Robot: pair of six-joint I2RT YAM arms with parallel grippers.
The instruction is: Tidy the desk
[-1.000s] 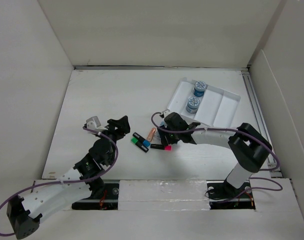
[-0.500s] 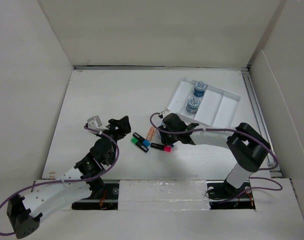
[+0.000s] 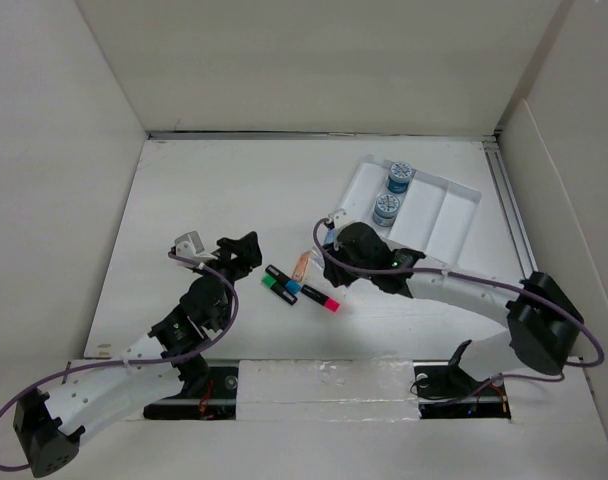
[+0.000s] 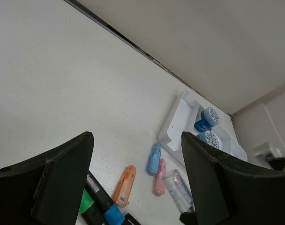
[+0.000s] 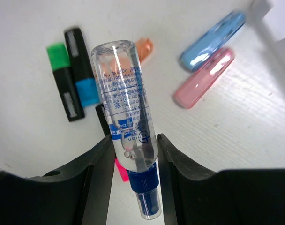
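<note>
The desk (image 3: 214, 190) is a wide white tabletop. My right gripper (image 3: 348, 245) is shut on a clear spray bottle (image 5: 128, 117) with a blue cap, held above the desk; the bottle also shows in the left wrist view (image 4: 178, 191). Below it lie green (image 5: 62, 79), blue (image 5: 84, 75) and pink (image 3: 322, 299) highlighters, an orange case (image 5: 145, 47), a blue case (image 5: 213, 40) and a pink case (image 5: 206, 77). My left gripper (image 3: 246, 250) is open and empty, left of the highlighters (image 3: 282, 285).
A white compartmented tray (image 3: 439, 215) stands at the back right, with two blue-and-white round jars (image 3: 399, 176) (image 3: 385, 209) in its second compartment from the left. White walls border the desk on three sides.
My right arm has swung its elbow out to the right and raised the gripper with the bottle. The left arm has not moved.
</note>
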